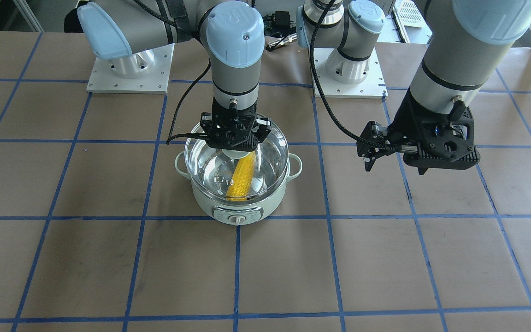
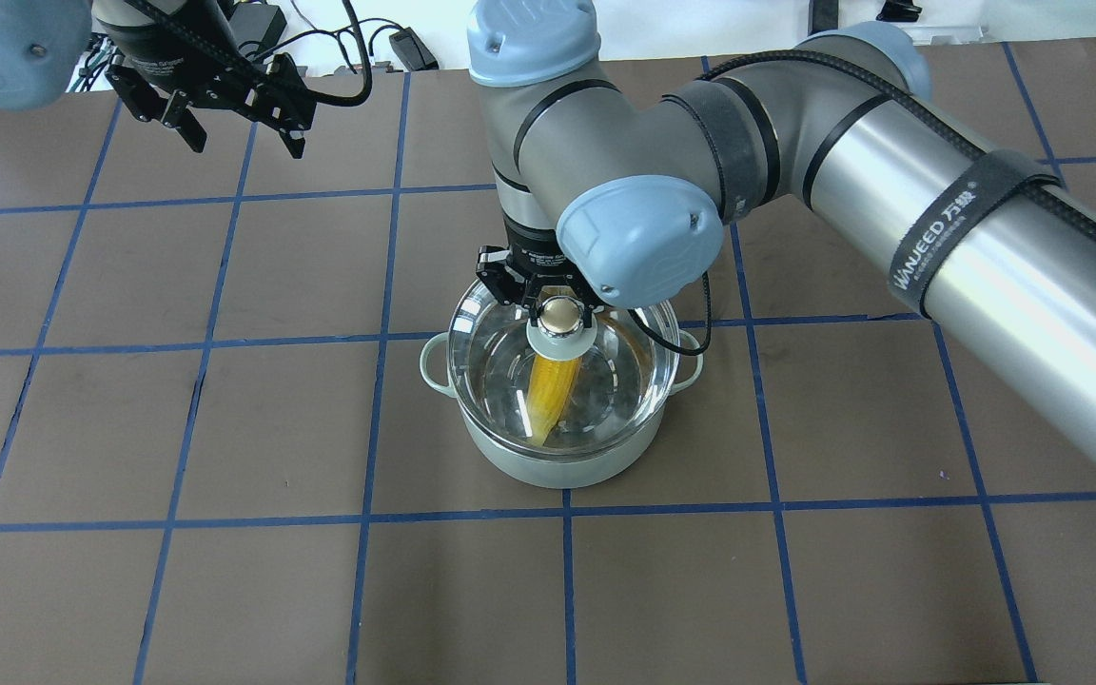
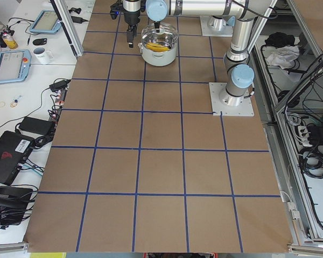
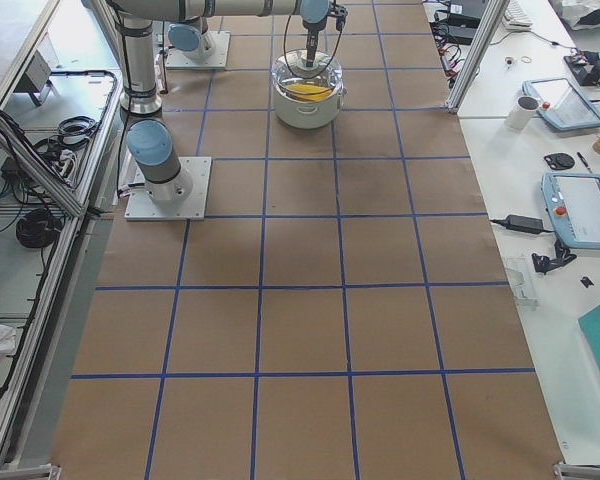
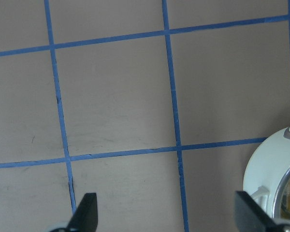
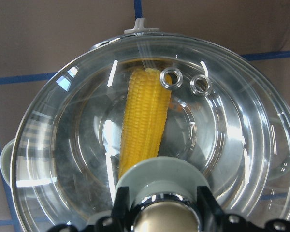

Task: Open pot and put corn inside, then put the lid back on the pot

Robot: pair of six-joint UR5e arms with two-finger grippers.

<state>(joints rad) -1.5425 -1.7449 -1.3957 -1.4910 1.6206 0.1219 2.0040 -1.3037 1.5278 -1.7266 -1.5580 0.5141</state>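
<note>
The pale mint-green pot stands mid-table with its dial facing the front edge. The yellow corn lies inside it, seen through the glass. The clear glass lid sits over the pot's mouth. My right gripper is straight above it, shut on the lid's tan knob. In the right wrist view the fingers flank the knob, with the corn below the lid. My left gripper is open and empty, raised beside the pot, which shows at the left wrist view's edge.
The brown table carries a blue tape grid. The two arm bases are bolted at its back edge. The right arm's upper link stretches over the table's right half. Operator desks with tablets lie beyond the front edge.
</note>
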